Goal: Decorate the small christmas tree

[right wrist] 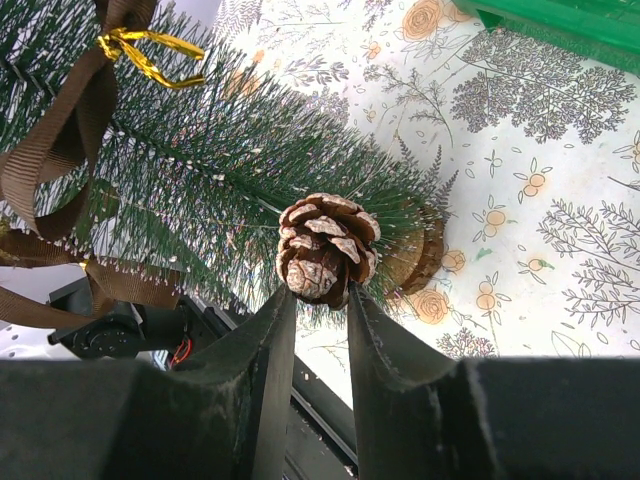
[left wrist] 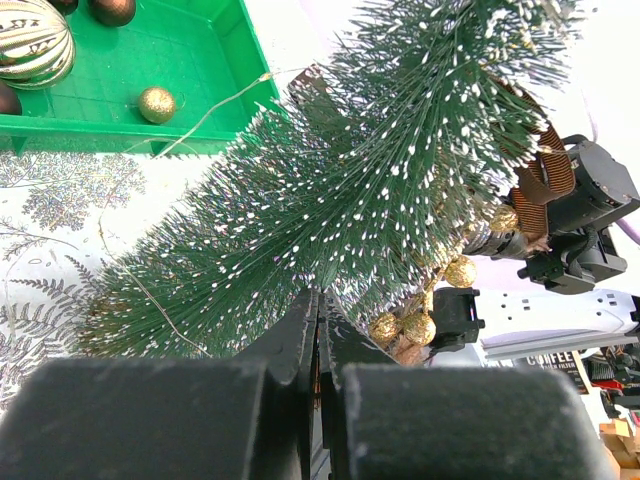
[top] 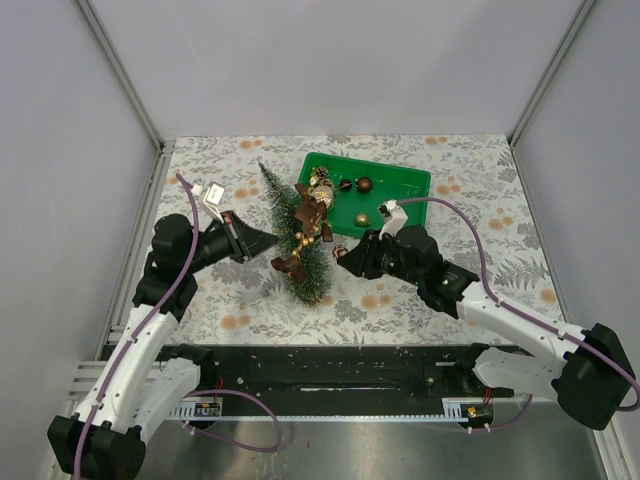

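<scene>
The small christmas tree [top: 273, 196] stands upright on the floral tablecloth, on its wooden disc base [right wrist: 416, 256]. A brown ribbon [right wrist: 60, 140], gold beads [left wrist: 420, 326] and a thin wire hang on it. My left gripper [top: 272, 240] is shut, its tips [left wrist: 318, 300] buried in the bristles [left wrist: 330, 180] on the tree's left side. My right gripper [top: 343, 256] is shut on a frosted pine cone [right wrist: 325, 248], held at the jaw tips [right wrist: 318, 295] beside the tree, well above the base.
A green tray [top: 402, 181] stands just behind the tree, holding a bronze ball [top: 364, 185], a gold ball [top: 362, 219] and a striped ball [left wrist: 30, 40]. It also shows in the left wrist view [left wrist: 180, 50]. White walls enclose the table.
</scene>
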Controlling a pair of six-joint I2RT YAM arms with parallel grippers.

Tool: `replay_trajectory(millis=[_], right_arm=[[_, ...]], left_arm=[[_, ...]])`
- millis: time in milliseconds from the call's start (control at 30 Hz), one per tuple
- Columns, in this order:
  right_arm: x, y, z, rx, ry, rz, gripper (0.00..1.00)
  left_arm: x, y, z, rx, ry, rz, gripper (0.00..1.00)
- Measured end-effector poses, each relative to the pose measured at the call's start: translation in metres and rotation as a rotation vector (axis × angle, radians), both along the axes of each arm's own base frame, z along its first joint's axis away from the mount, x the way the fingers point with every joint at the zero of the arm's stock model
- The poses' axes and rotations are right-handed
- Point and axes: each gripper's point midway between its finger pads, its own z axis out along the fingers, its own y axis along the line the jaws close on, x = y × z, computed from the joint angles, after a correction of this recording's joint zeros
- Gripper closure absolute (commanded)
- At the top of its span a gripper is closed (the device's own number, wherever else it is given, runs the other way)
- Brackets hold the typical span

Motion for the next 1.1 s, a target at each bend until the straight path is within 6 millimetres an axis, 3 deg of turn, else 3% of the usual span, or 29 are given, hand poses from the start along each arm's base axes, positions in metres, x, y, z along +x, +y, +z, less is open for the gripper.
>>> replay_trajectory(millis=[167,367,467,833,967,1100], right_arm=[[0.000,0.001,-0.002,-0.003,0.006,0.003,0.69],[-0.001,0.000,-0.011,-0.013,0.030,0.000,0.48],[-0.002,0.000,-0.015,-0.016,0.041,-0.002,0.42],[-0.002,-0.001,-0.014,-0.016,0.038,-0.005,0.41],[-0.003,-0.010,-0.012,-0.038,0.029,-0.033,0.44],[0.004,-0.032,-0.025,-0.134,0.042,-0.131,0.46]], left_arm=[[0.000,0.000,0.001,-0.001,-0.003,0.001,1.00],[0.000,0.000,0.001,-0.004,-0.001,0.001,1.00],[0.000,0.000,0.001,-0.005,0.001,0.001,1.00],[-0.001,0.001,-0.002,-0.007,0.001,0.001,1.00],[-0.001,0.001,-0.002,-0.007,0.000,0.003,1.00],[-0.001,0.001,-0.002,-0.007,0.000,0.003,1.00]])
